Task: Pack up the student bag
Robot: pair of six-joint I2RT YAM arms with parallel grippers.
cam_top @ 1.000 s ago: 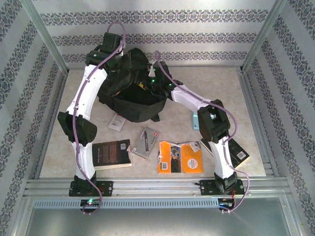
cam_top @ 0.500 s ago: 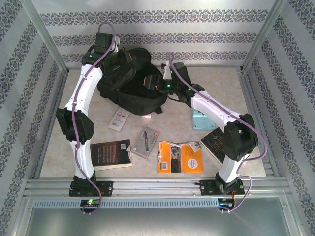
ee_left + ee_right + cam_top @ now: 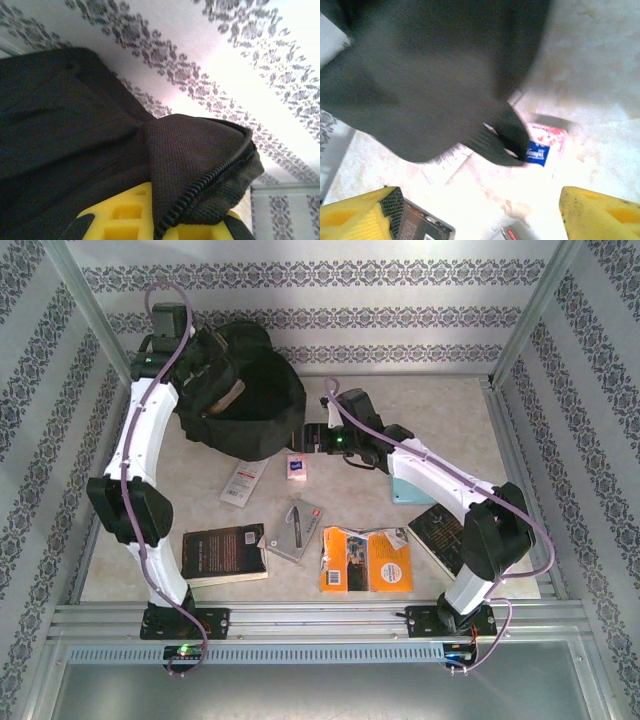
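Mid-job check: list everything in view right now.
backpack: one, black, far left
tissue pack: one, pink-blue, centre
leaflet: one, white, left of tissue pack
left book: one, dark, near left
right book: one, dark, near right
booklet: one, grey, near centre
orange book: one, orange, near centre
flat item: one, pale blue, right of centre
table: one, beige, underneath all
left gripper: one, yellow-tipped, shut on backpack
right gripper: one, yellow-tipped, open near tissue pack
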